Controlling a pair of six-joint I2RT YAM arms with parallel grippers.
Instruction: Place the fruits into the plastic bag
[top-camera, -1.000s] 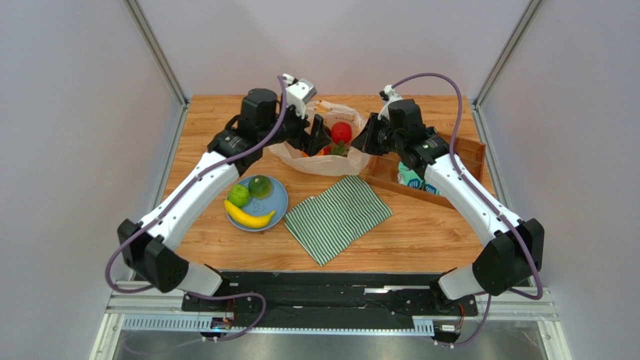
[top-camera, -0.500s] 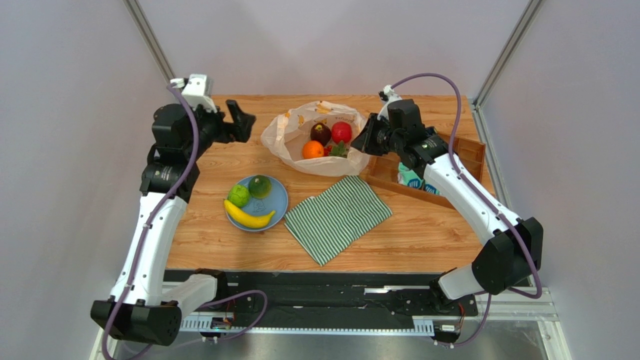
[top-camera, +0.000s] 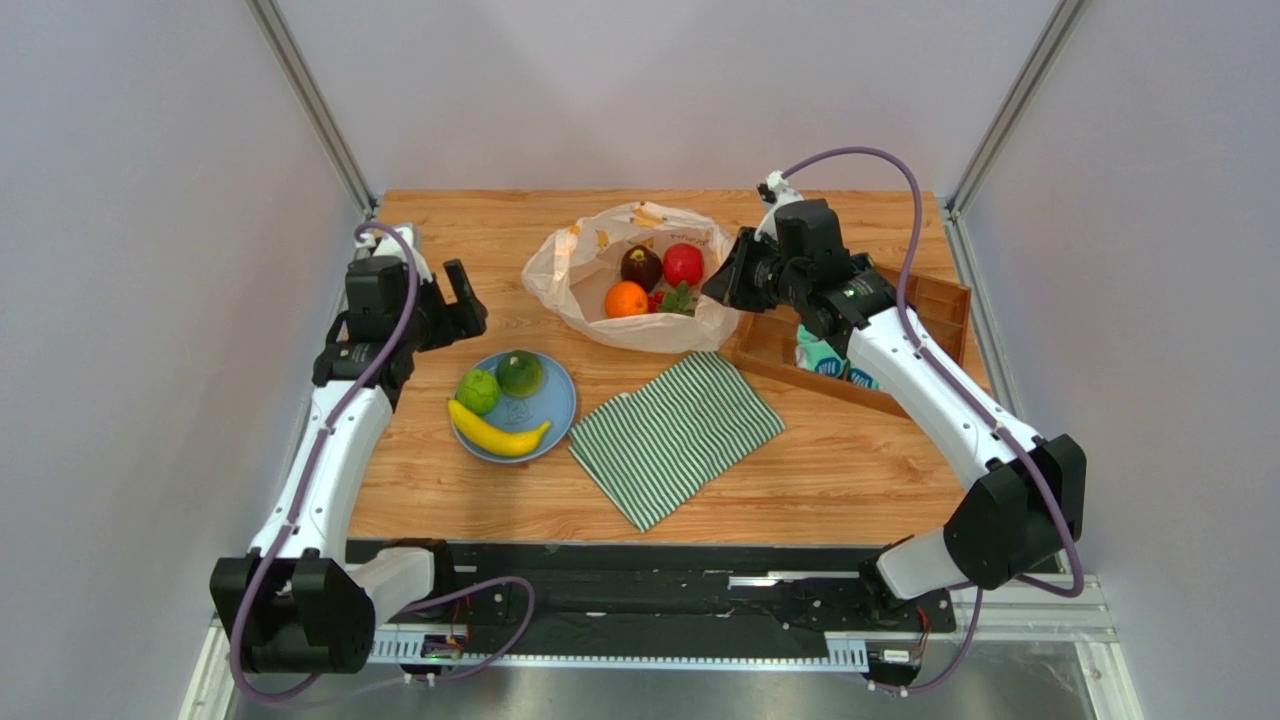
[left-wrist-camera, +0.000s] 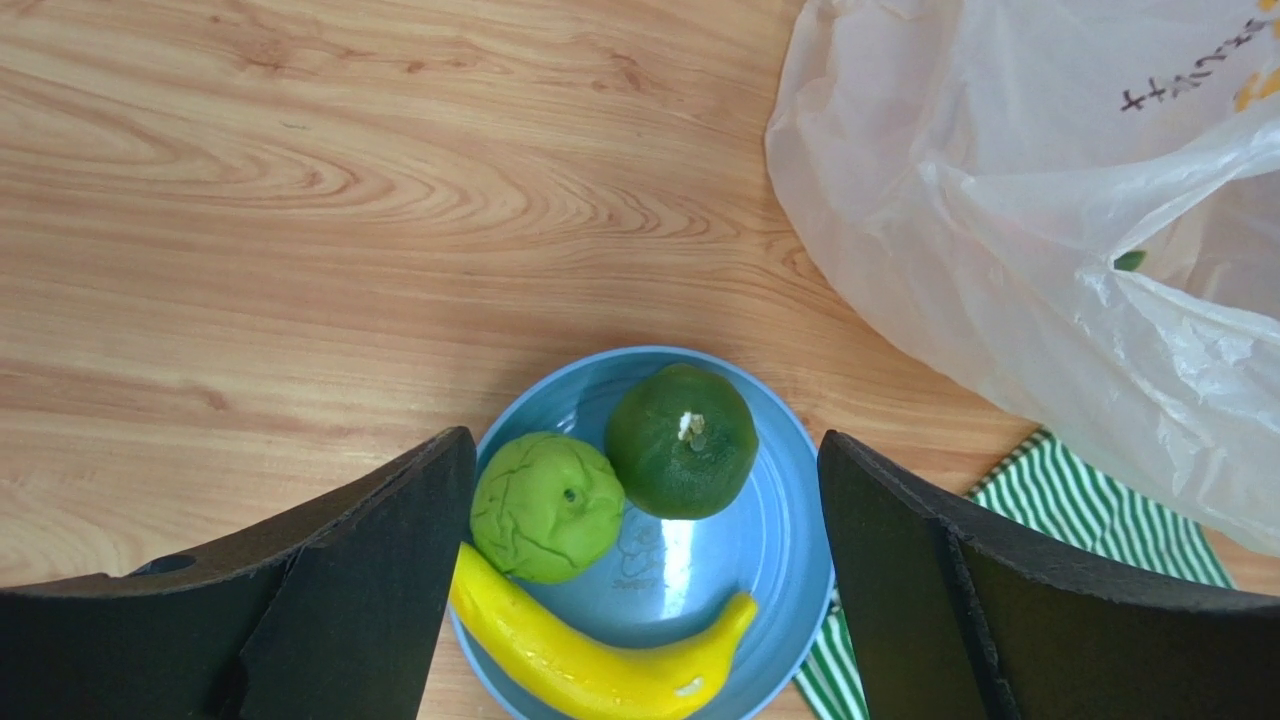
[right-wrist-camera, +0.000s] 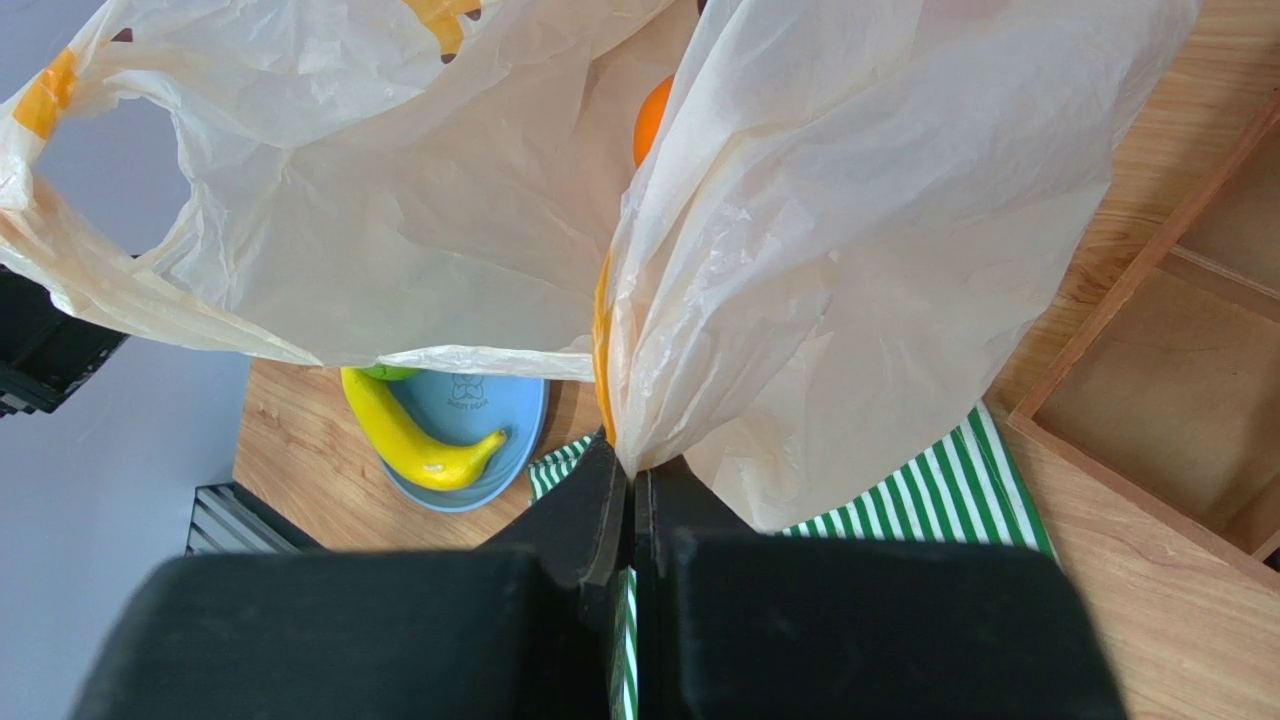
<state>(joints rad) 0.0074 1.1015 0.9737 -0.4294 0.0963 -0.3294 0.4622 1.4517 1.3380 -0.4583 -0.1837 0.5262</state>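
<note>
The plastic bag (top-camera: 594, 293) lies open at the table's back middle with an orange (top-camera: 625, 299), a red apple (top-camera: 684, 264), a dark purple-brown fruit (top-camera: 642, 266) and a berry's leaves inside. My right gripper (top-camera: 726, 285) is shut on the bag's right rim (right-wrist-camera: 842, 270) and holds it up. A blue plate (top-camera: 556, 413) holds a yellow banana (top-camera: 496, 435), a light green apple (top-camera: 476, 390) and a dark green fruit (top-camera: 522, 372). My left gripper (top-camera: 463, 285) is open and empty, up and left of the plate; its view looks down on the banana (left-wrist-camera: 601, 668), apple (left-wrist-camera: 547, 506) and dark green fruit (left-wrist-camera: 681, 440).
A green-striped cloth (top-camera: 676, 432) lies in front of the bag, right of the plate. A wooden tray (top-camera: 932, 308) with rolled socks stands at the right, under my right arm.
My left gripper has pulled out of the bag, swung left and come down toward the plate's left side, open and empty. The dark purple-brown fruit now shows in the bag. The right arm has stayed still.
</note>
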